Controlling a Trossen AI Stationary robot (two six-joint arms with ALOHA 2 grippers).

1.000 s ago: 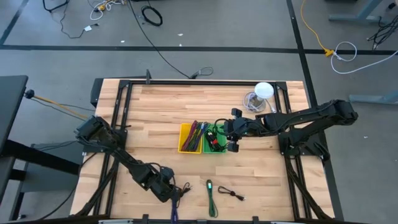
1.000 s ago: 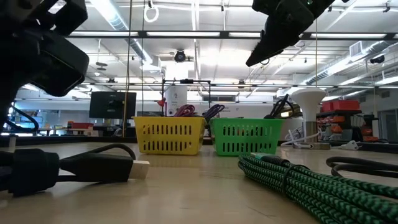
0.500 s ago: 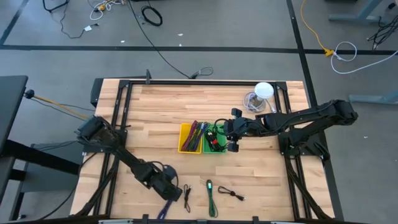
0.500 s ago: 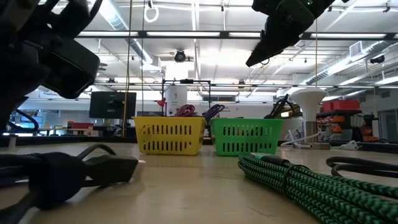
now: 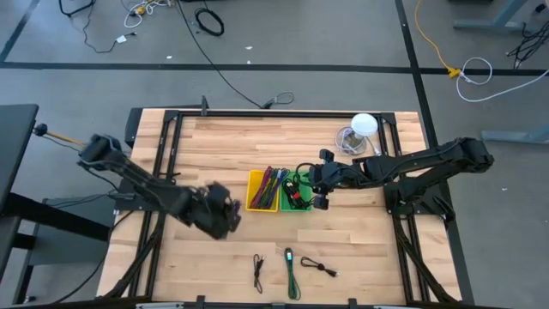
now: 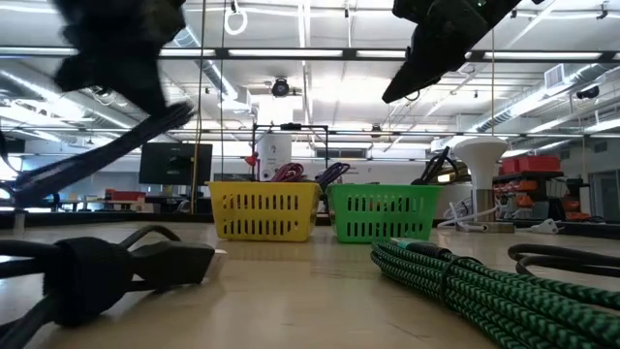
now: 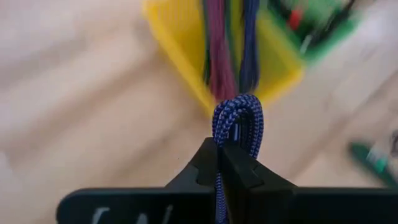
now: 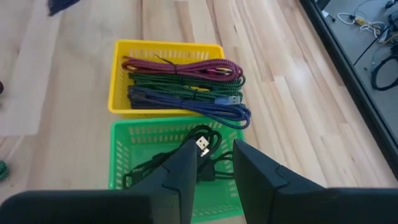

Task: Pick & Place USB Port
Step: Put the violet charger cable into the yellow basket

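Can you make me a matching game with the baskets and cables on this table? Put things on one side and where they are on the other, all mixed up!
Things:
1. blue braided cable
2. green braided cable
3. black cable with a silver plug
4. dark red braided cable

Places:
A. inside the yellow plastic basket
B. pinched in the left gripper
C. lying on the wooden table
D. inside the green plastic basket

Pairs: 1-B, 2-C, 3-D, 4-A
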